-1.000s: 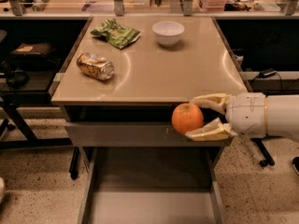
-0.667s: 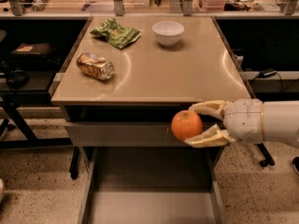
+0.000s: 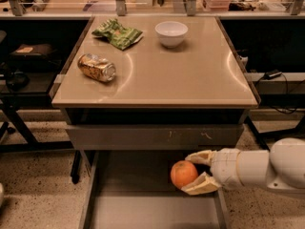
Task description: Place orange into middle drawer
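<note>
The orange point(image 3: 184, 173) is round and bright, held between the pale fingers point(image 3: 201, 185) of my gripper point(image 3: 191, 172). The gripper reaches in from the right on a white arm point(image 3: 267, 168) and is shut on the orange. It holds the fruit over the right part of the open middle drawer point(image 3: 147, 211), below the closed grey drawer front point(image 3: 152, 136) with pale scratch marks. The drawer's flat grey floor shows under and to the left of the orange. I cannot tell if the orange touches the floor.
On the tan tabletop point(image 3: 190, 75) lie a crushed golden-brown can point(image 3: 96, 67), a green snack bag point(image 3: 117, 33) and a white bowl point(image 3: 171, 33). Dark shelving and cables stand to both sides. The floor is speckled.
The gripper has moved down with the orange, from level with the tabletop's front edge to below the upper drawer front, over the open drawer.
</note>
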`<action>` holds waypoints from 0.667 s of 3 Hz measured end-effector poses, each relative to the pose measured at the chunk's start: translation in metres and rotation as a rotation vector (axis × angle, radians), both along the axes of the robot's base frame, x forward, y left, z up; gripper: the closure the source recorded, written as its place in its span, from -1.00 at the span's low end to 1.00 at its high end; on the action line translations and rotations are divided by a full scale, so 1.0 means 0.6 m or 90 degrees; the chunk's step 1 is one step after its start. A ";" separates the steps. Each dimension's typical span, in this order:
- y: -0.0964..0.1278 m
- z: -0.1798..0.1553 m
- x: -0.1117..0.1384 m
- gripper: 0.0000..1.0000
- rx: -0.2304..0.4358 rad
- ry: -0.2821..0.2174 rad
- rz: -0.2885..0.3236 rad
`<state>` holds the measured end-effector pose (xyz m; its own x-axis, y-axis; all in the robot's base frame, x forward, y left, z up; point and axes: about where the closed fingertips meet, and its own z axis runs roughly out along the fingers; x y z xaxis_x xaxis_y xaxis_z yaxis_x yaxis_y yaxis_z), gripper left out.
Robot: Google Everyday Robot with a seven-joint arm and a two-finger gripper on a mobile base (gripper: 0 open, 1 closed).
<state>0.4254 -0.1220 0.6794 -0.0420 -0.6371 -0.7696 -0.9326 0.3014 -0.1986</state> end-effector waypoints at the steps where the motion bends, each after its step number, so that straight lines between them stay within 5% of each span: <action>1: 0.023 -0.112 0.003 1.00 -0.019 0.039 -0.018; 2: 0.023 -0.112 0.003 1.00 -0.019 0.039 -0.018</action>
<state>0.4270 -0.1084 0.6121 -0.1071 -0.6580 -0.7454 -0.9345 0.3227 -0.1505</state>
